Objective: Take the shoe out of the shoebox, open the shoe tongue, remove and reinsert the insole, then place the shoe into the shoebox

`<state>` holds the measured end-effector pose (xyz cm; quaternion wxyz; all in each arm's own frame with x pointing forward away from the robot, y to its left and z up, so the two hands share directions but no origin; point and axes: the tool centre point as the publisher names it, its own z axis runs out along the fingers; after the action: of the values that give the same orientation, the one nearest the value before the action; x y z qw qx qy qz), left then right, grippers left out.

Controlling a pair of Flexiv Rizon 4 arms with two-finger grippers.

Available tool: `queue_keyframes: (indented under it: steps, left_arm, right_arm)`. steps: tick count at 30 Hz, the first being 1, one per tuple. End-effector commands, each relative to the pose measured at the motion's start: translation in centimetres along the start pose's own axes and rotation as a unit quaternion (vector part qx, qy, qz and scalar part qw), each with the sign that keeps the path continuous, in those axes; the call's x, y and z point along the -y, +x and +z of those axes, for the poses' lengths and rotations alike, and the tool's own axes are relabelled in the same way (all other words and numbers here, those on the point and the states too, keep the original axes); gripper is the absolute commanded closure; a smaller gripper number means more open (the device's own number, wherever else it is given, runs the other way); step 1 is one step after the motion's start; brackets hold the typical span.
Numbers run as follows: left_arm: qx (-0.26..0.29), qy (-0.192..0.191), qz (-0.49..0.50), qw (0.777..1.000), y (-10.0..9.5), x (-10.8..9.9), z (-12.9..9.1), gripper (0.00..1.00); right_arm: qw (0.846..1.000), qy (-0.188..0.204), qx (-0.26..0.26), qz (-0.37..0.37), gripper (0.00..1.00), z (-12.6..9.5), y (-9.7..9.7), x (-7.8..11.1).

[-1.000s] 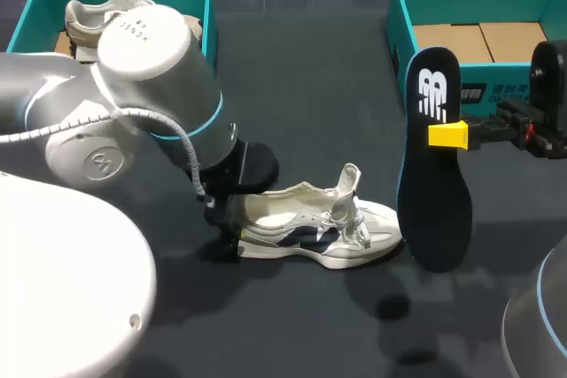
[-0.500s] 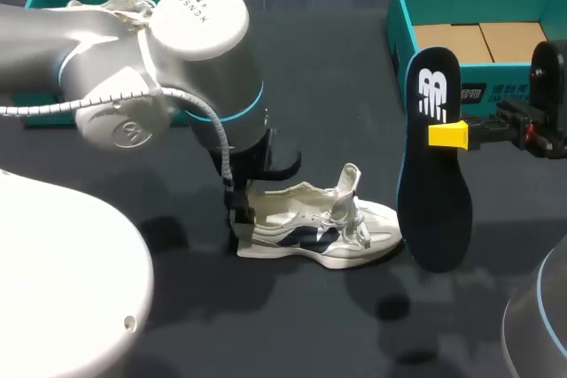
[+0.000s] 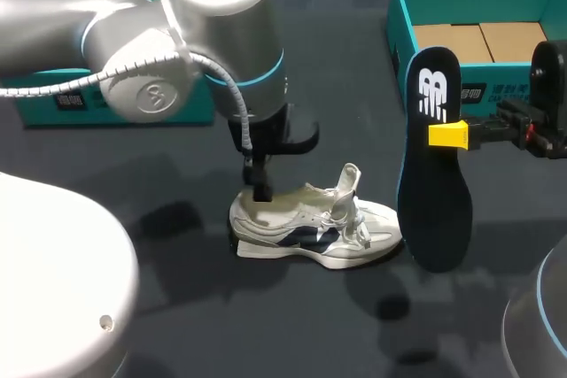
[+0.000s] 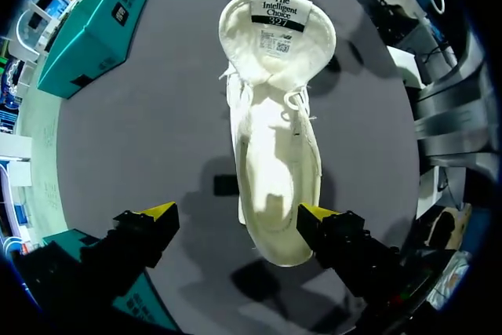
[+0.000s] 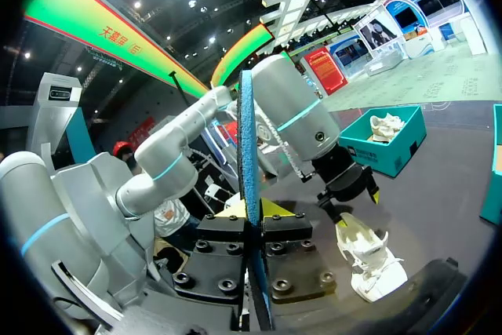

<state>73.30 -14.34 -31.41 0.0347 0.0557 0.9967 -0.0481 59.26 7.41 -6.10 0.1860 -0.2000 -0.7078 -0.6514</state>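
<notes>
Dark grey tabletop runs under everything you see. At its far right corner the teal right shoebox holds only brown cardboard panels. At the far left corner the left shoebox holds a second pale shoe. Each box carries a small printed sticker on its near wall. Your white shoe lies on its sole near the table's middle, toe toward the right edge, its tongue pulled up with a printed label on the inner face. Your left gripper hangs spread wide over the heel. Your right gripper is clamped on the dark insole, which is held upright and clear of the table beside the shoe's toe, a white logo at its upper end.
</notes>
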Motion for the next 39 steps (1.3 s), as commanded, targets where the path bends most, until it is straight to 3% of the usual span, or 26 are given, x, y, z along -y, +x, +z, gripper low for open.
queue_keyframes:
  steps: [1,9,12,14,25,31,39]
  left_arm:
    - [-0.001,0.004,0.001,1.0,-0.5,0.8,1.1,0.0]
    - [-0.002,0.015,0.001,1.0,-0.5,2.6,2.5,0.0]
    - [0.0,0.012,0.005,1.0,-0.2,3.3,3.2,0.09]
    - [0.001,0.01,0.006,1.0,-0.2,3.7,3.7,0.22]
    - [0.003,0.004,-0.001,1.0,-0.3,4.6,6.1,0.27]
    - [-0.011,-0.001,-0.006,1.0,-0.4,4.6,7.6,0.5]
    - [-0.017,-0.003,-0.008,1.0,-0.4,4.6,8.3,0.55]
  right_arm:
    - [1.0,0.0,0.002,0.0,1.0,0.1,0.1,0.1]
    - [1.0,0.0,0.002,0.0,1.0,0.1,0.1,0.1]
    - [1.0,0.0,0.002,0.0,1.0,0.1,0.1,0.1]
    - [1.0,0.0,0.002,0.0,1.0,0.1,0.1,0.1]
    - [1.0,0.0,0.002,0.0,1.0,0.1,0.1,0.1]
    - [1.0,0.0,0.002,0.0,1.0,0.1,0.1,0.1]
    - [1.0,0.0,0.002,0.0,1.0,0.1,0.1,0.1]
